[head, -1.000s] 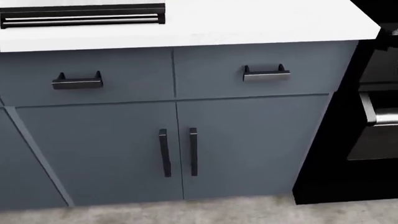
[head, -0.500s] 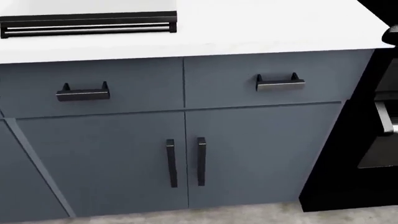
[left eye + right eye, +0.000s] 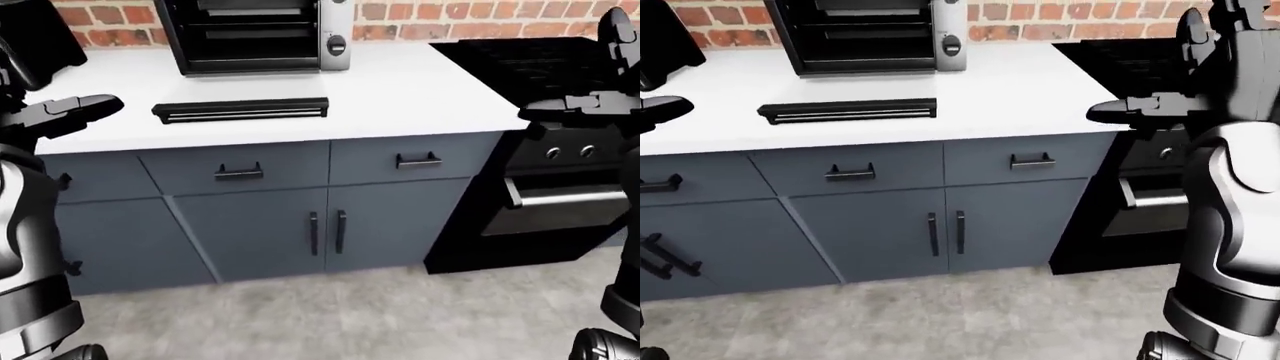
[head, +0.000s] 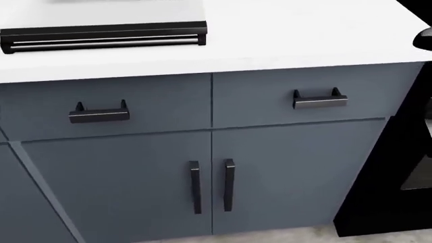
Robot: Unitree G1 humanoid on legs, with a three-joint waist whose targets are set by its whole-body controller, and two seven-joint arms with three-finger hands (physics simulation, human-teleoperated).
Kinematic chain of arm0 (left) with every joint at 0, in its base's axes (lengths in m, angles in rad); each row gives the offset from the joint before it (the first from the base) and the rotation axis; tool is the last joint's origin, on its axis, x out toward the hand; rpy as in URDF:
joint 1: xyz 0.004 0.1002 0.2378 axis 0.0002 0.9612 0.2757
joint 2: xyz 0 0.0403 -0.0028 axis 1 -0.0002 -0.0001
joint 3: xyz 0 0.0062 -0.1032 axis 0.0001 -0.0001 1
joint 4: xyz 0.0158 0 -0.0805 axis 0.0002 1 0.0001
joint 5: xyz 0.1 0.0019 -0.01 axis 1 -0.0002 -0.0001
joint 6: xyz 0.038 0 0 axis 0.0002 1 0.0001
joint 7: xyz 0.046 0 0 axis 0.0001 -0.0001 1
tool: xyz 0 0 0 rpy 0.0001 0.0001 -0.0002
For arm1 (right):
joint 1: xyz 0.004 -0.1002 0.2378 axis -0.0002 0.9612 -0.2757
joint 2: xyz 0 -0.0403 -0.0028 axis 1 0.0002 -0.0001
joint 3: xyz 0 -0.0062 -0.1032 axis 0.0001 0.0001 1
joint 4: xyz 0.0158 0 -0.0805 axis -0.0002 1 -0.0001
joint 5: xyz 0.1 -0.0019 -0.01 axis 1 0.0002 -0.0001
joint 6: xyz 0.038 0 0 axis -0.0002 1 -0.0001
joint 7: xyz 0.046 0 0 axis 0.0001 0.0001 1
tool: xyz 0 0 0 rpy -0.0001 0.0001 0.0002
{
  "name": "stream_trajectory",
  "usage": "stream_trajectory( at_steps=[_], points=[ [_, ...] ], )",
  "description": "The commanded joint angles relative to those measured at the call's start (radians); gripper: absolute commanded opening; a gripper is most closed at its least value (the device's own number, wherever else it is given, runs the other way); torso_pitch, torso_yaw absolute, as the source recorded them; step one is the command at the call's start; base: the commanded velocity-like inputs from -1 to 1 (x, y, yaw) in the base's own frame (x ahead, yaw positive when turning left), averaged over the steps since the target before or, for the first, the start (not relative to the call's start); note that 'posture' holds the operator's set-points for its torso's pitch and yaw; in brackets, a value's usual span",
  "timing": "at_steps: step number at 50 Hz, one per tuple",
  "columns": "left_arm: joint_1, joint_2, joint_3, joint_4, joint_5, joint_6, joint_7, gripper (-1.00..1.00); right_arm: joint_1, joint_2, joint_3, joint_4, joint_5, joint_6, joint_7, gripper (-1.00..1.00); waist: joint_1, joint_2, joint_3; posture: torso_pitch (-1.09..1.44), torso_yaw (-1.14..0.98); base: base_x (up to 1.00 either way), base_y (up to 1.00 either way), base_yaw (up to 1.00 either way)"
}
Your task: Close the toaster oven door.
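The toaster oven stands at the top of the left-eye view, on the white counter against the brick wall. Its black door is folded down flat toward me, with the handle bar along its near edge; the head view shows that edge too. My left hand hovers open at the left edge, level with the door and apart from it. My right hand hangs open over the counter's right end, well to the right of the door. Neither hand touches anything.
Grey drawers and cabinet doors with black handles fill the space under the counter. A black stove with an oven handle stands to the right. A dark appliance sits at the counter's top left. Grey floor lies below.
The whole head view has slid down and to the right, so the camera has moved. The door's edge and the drawers sit lower in the picture. Nothing on the counter has shifted.
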Motion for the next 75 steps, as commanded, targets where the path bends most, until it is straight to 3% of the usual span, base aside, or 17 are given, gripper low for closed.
stream_trajectory(
  at_steps=[1, 10, 14, 15, 24, 27, 28, 36, 40, 41, 49, 53, 54, 62, 66, 67, 75],
  points=[
    [-0.031, 0.017, 0.003, -0.033, 0.0, -0.022, -0.003, 1.0, -0.022, -0.018, -0.015, -0.015, -0.001, -0.018, -0.005, 1.0, -0.002, -0.021, -0.026, 0.0, 0.0, 0.08, 0.12, 0.0],
    [-0.029, 0.017, 0.004, -0.036, -0.001, -0.022, -0.002, 1.0, -0.022, -0.019, -0.015, -0.015, 0.002, -0.018, -0.003, 1.0, -0.011, 0.055, -0.011, 0.0, 0.0, 0.08, 0.11, 0.0],
    [-0.031, 0.018, 0.005, -0.033, -0.001, -0.023, -0.003, 1.0, -0.021, -0.02, -0.016, -0.019, 0.004, -0.015, -0.003, 1.0, -0.019, 0.166, -0.033, 0.0, 0.0, 0.08, 0.11, 0.0],
    [-0.029, 0.018, 0.005, -0.033, -0.001, -0.024, -0.003, 1.0, -0.021, -0.02, -0.016, -0.02, 0.005, -0.014, -0.003, 1.0, -0.012, 0.12, -0.023, 0.0, 0.0, 0.08, 0.12, 0.0],
    [-0.032, 0.021, 0.005, -0.03, -0.001, -0.023, -0.003, 1.0, -0.02, -0.021, -0.017, -0.021, 0.005, -0.015, -0.003, 1.0, -0.005, 0.051, -0.013, 0.0, 0.0, 0.09, 0.11, 0.0],
    [-0.029, 0.018, 0.005, -0.03, -0.001, -0.026, -0.003, 1.0, -0.019, -0.02, -0.017, -0.023, 0.006, -0.014, -0.004, 1.0, -0.002, -0.029, -0.029, 0.0, 0.0, 0.08, 0.11, 0.0],
    [-0.026, 0.017, 0.005, -0.033, -0.001, -0.025, -0.003, 1.0, -0.018, -0.02, -0.017, -0.023, 0.006, -0.014, -0.004, 1.0, -0.012, 0.019, -0.017, 0.0, 0.0, 0.09, 0.1, 0.0],
    [-0.026, 0.016, 0.004, -0.034, -0.001, -0.024, -0.002, 1.0, -0.018, -0.02, -0.018, -0.023, 0.007, -0.013, -0.004, 1.0, -0.012, 0.059, -0.01, 0.0, 0.0, 0.09, 0.11, 0.0],
    [-0.027, 0.016, 0.005, -0.033, 0.0, -0.025, -0.003, 1.0, -0.016, -0.019, -0.018, -0.023, 0.006, -0.014, -0.004, 1.0, -0.02, 0.16, -0.021, 0.0, 0.0, 0.09, 0.11, 0.0],
    [-0.024, 0.015, 0.006, -0.035, 0.0, -0.025, -0.003, 1.0, -0.017, -0.02, -0.019, -0.023, 0.006, -0.014, -0.004, 1.0, -0.012, 0.12, -0.016, 0.0, 0.0, 0.09, 0.11, 0.0],
    [-0.028, 0.018, 0.006, -0.035, 0.0, -0.023, -0.002, 1.0, -0.018, -0.022, -0.019, -0.021, 0.008, -0.016, -0.002, 1.0, -0.008, 0.066, -0.015, 0.0, 0.0, 0.09, 0.11, 0.0],
    [-0.023, 0.017, 0.007, -0.04, -0.001, -0.021, -0.001, 1.0, -0.014, -0.018, -0.017, -0.023, 0.006, -0.021, -0.001, 1.0, -0.002, -0.024, -0.027, 0.0, 0.0, 0.11, 0.1, 0.0],
    [-0.023, 0.017, 0.008, -0.04, -0.001, -0.022, -0.002, 1.0, -0.013, -0.018, -0.017, -0.023, 0.006, -0.021, 0.0, 1.0, -0.01, 0.017, -0.016, 0.0, 0.0, 0.14, 0.1, 0.0],
    [-0.026, 0.019, 0.007, -0.038, -0.001, -0.02, -0.001, 1.0, -0.014, -0.018, -0.019, -0.024, 0.007, -0.019, 0.0, 1.0, -0.014, 0.059, -0.004, 0.0, 0.0, 0.16, 0.1, 0.0],
    [-0.029, 0.02, 0.006, -0.032, -0.001, -0.023, -0.002, 1.0, -0.015, -0.018, -0.018, -0.021, 0.008, -0.02, 0.001, 1.0, -0.02, 0.173, -0.03, 0.0, 0.0, 0.16, 0.09, 0.0],
    [-0.028, 0.02, 0.007, -0.034, -0.002, -0.022, -0.001, 1.0, -0.015, -0.019, -0.018, -0.022, 0.008, -0.02, 0.001, 1.0, -0.012, 0.122, -0.013, 0.0, 0.0, 0.16, 0.09, 0.0],
    [-0.032, 0.021, 0.005, -0.032, -0.001, -0.022, 0.001, 1.0, -0.019, -0.022, -0.019, -0.025, 0.011, -0.015, 0.001, 1.0, -0.004, 0.068, -0.006, 0.0, 0.0, 0.17, 0.09, 0.0]
  ],
)
